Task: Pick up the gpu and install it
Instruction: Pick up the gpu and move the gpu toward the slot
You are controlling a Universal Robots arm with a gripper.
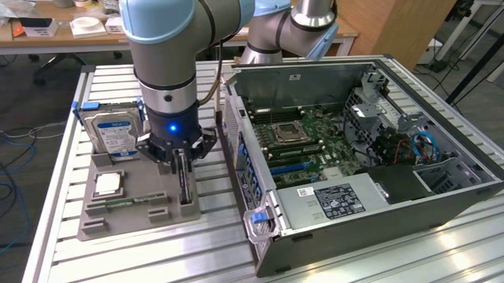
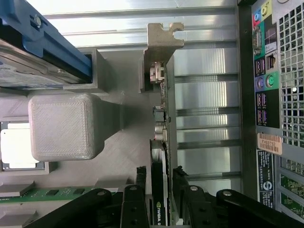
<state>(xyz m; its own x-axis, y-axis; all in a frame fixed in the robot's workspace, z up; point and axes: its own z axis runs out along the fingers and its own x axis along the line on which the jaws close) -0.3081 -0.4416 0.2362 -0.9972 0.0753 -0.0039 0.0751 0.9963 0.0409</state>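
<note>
Your readable print is scarce. On the black cooler of the gpu point(image 2: 164, 123), low between the fingers point(image 2: 141, 173), there is a green-and-white logo that looks like NVIDIA's. A tan sticker point(image 2: 269, 142) on the back of the computer case point(image 1: 378, 236) carries a printed code you cannot make out for certain. The blue-and-white label on the hard drive point(image 1: 110, 132) and the black label point(image 1: 339, 199) on the power supply are both too small to read.

You see the gpu standing on its long edge in a slot along the case-side edge of the grey holder tray point(image 1: 141, 221) on the bench point(image 1: 393, 259). Its long axis runs along that edge, with the silver bracket point(image 2: 161, 38) at the hard-drive end. The cooler faces the tray's middle and the green board faces the case.

Your hand point(image 1: 178, 168) is down over the card and partway open, one finger on each side. A thin gap shows on the cooler side, so you cannot tell that it grips.
</note>
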